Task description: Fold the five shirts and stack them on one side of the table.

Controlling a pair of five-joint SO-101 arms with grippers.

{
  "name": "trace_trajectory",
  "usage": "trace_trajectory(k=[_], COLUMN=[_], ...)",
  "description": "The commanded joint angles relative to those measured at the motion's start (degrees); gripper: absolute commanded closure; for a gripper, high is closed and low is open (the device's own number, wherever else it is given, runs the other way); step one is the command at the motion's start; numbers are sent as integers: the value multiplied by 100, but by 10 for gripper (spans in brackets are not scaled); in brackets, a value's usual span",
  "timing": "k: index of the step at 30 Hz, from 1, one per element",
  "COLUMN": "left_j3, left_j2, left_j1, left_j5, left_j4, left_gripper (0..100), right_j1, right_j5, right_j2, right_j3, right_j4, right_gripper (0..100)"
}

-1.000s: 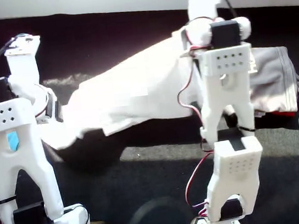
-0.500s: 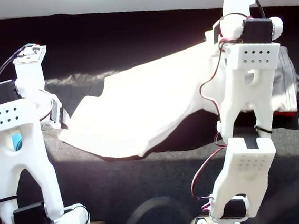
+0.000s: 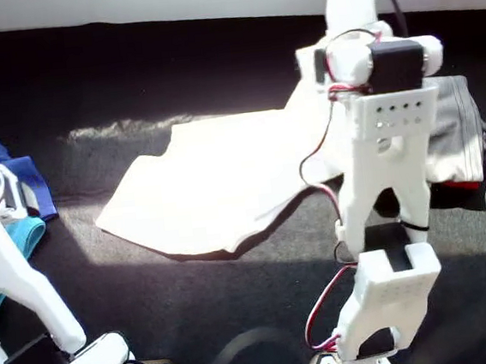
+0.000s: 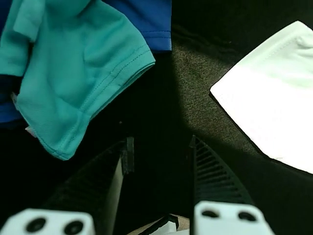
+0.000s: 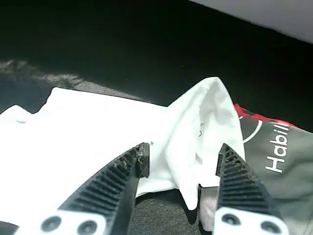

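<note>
Right gripper (image 5: 185, 152), jaws apart, over a raised fold of the one white shirt (image 5: 98, 132) — one grey shirt (image 5: 279, 161) with white lettering just beside. Left gripper (image 4: 161, 147), parted, above the table (image 4: 161, 93) between white and one teal shirt (image 4: 73, 73) — one blue shirt (image 4: 142, 19) beyond.

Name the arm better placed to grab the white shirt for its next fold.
Right. The right gripper, open, hangs over the white shirt's bunched end. The left gripper, open too, sits by the teal shirt, off the white one's corner.
</note>
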Motion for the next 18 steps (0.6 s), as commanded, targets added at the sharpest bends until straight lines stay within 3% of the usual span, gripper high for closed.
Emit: trace_trajectory(k=[1,8,18], left_j3=[-215,-224,-224], left_j2=[-215,-198,-163], left_j1=[-796,-2431,-3767], left_j5=[26,-44,-879], left_j4=[0,-53,-308], left_gripper=[811,811,811], right_j1=[-1059,-2721,-4382], right_j5=[-352,-1301,-2040], right_j2=[-75,1121,2589], right_j3=[286,734,725], right_j4=[40,-418,-1763], right_gripper=[775,775,775])
